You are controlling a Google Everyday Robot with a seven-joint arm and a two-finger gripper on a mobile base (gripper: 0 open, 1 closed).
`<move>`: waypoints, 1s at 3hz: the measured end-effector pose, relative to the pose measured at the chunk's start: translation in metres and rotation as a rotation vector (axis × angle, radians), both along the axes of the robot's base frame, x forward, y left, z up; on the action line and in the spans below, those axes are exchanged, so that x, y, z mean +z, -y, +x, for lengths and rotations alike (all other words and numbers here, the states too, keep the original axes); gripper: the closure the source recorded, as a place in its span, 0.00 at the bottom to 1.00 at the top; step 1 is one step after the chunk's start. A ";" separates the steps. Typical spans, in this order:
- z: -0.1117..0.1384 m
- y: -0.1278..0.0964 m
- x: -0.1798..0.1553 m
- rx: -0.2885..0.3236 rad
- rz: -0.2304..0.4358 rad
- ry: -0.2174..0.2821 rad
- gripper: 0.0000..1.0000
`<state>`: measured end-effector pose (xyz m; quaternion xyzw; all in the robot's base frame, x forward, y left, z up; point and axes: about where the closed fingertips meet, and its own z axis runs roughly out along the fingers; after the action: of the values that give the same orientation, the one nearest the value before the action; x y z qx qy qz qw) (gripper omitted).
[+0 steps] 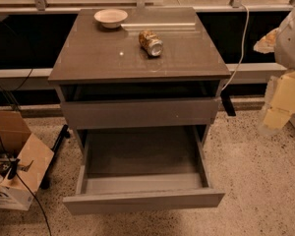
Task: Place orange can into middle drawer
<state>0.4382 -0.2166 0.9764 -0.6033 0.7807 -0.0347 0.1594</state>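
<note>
The orange can (pixel 151 43) lies on its side on the grey cabinet top (pixel 103 53), right of centre towards the back, with a silver end facing front right. The middle drawer (pixel 143 200) is pulled out wide and nothing lies inside it. The plain drawer front above it (pixel 140 113) is pushed in. My gripper (pixel 278 109) hangs at the right edge of the camera view, beside the cabinet and higher than its top, well apart from the can. Nothing shows in it.
A pale shallow bowl (pixel 110 17) stands at the back left of the cabinet top. An open cardboard box (pixel 17 166) with cables sits on the floor to the left. A white cable (pixel 244 38) hangs behind the cabinet's right side. A window rail runs behind.
</note>
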 end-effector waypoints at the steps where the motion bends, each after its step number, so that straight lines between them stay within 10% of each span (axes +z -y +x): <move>1: 0.001 -0.001 0.002 -0.003 0.004 0.008 0.00; 3: 0.074 -0.041 0.014 -0.098 0.277 0.099 0.00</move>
<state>0.5119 -0.1754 0.9908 -0.5342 0.7977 0.0360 0.2775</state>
